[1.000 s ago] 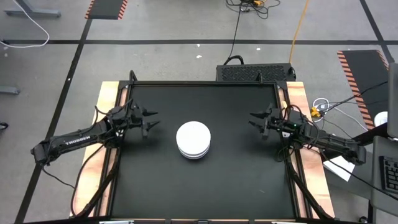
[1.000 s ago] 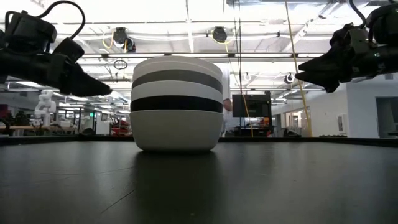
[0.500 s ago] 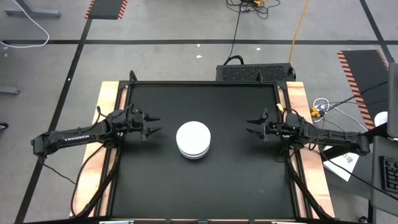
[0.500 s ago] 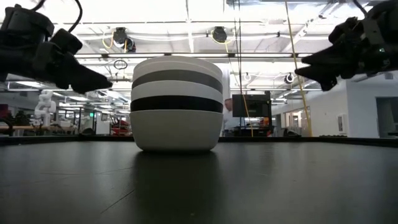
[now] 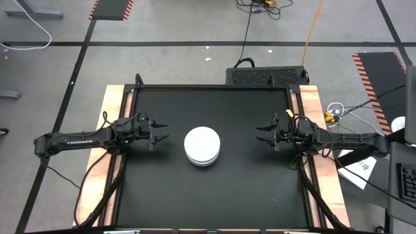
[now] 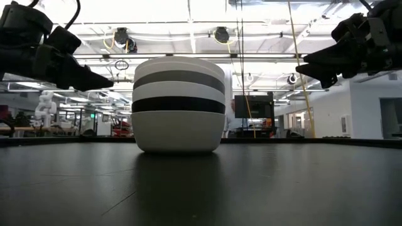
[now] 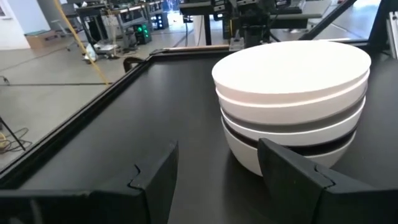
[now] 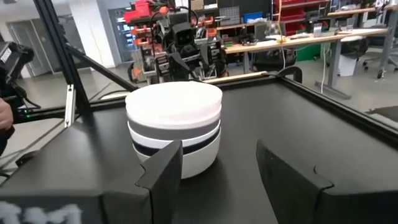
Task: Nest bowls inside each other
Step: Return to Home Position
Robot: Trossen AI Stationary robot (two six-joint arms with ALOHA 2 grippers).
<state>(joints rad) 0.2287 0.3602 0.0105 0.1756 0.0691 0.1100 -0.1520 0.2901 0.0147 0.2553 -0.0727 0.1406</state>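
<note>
The bowls (image 5: 202, 145) stand nested in one stack at the middle of the black table, the lowest white bowl's base on the tabletop; white, grey and black rims show in bands in the low view (image 6: 179, 103). My left gripper (image 5: 160, 131) hangs open above the table, left of the bowls, pointing at them; the bowls (image 7: 292, 99) stand partly behind its right finger in the left wrist view. My right gripper (image 5: 263, 134) hangs open right of the bowls, also pointing at them (image 8: 174, 127). Neither touches anything.
A raised black frame (image 5: 294, 110) borders the table, with wooden boards outside it on both sides. A black box (image 5: 266, 75) sits beyond the far edge. Bare tabletop lies all around the stack.
Both arms have swung toward the table's near edge, and each gripper has turned to point more squarely at the stack. The fingers have kept the same gap. The bowls have not moved.
</note>
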